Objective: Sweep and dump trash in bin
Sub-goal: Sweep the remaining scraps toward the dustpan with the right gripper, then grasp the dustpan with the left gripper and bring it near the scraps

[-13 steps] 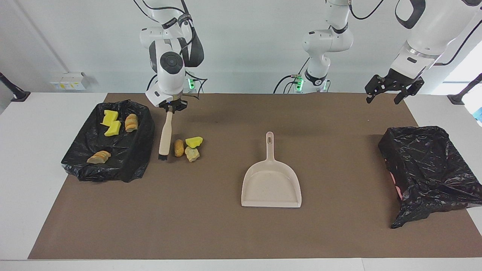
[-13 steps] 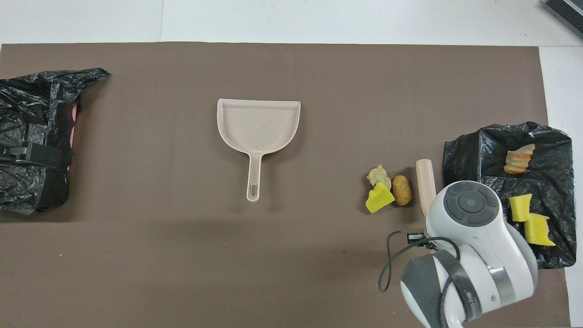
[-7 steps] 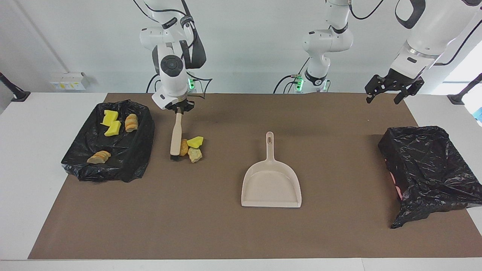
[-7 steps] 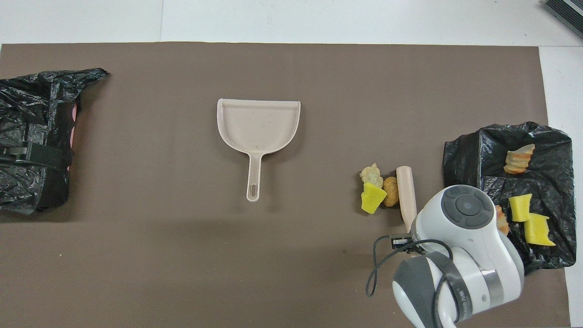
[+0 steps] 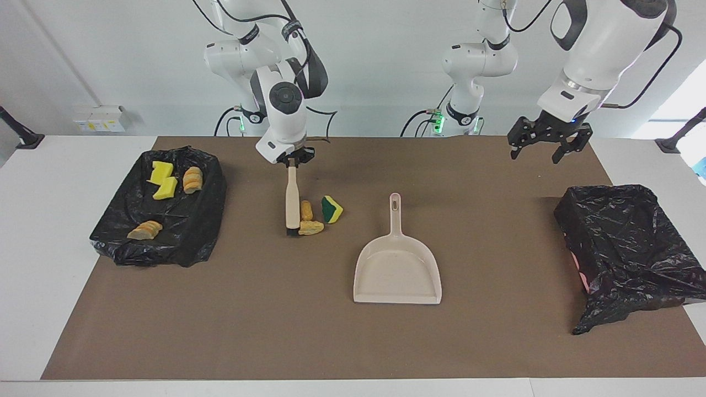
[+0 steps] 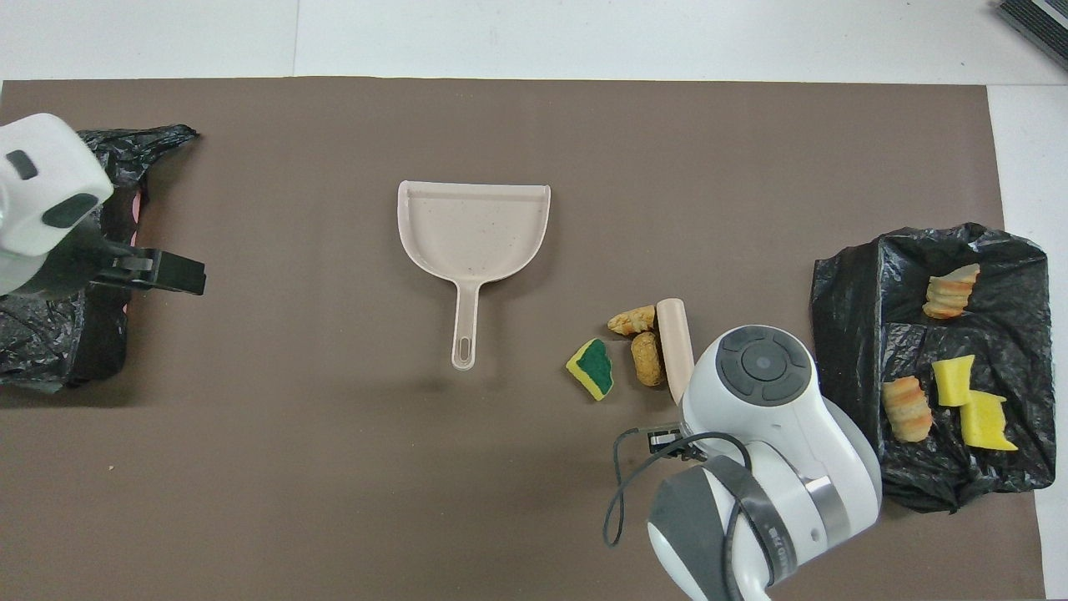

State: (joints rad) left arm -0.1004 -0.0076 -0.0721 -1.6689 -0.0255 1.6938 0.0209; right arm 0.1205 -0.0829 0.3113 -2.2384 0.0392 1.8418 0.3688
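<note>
My right gripper [image 5: 294, 161] is shut on the handle tip of the beige brush [image 5: 292, 199] [image 6: 676, 346], whose black bristles rest on the mat. Against the brush lie three trash scraps: two tan chunks [image 5: 306, 210] [image 5: 311, 227] [image 6: 632, 320] [image 6: 647, 360] and a green-backed sponge bit [image 5: 331, 209] [image 6: 591, 368]. The beige dustpan [image 5: 397, 270] [image 6: 473, 229] lies flat beside them, toward the left arm's end. My left gripper [image 5: 543, 151] [image 6: 179, 275] hangs open and empty over the mat by the black-lined bin [image 5: 623, 242] [image 6: 50, 351].
A black-lined tray [image 5: 190, 231] [image 6: 851, 284] at the right arm's end holds several more scraps, yellow sponge bits [image 5: 161, 172] and bread-like chunks [image 5: 145, 230]. Bare brown mat [image 5: 276, 331] stretches from the dustpan to the table edge farthest from the robots.
The right gripper has swept the brush toward the dustpan, pushing three scraps along; the sponge bit turned green side up. The left gripper moved toward the table's middle.
</note>
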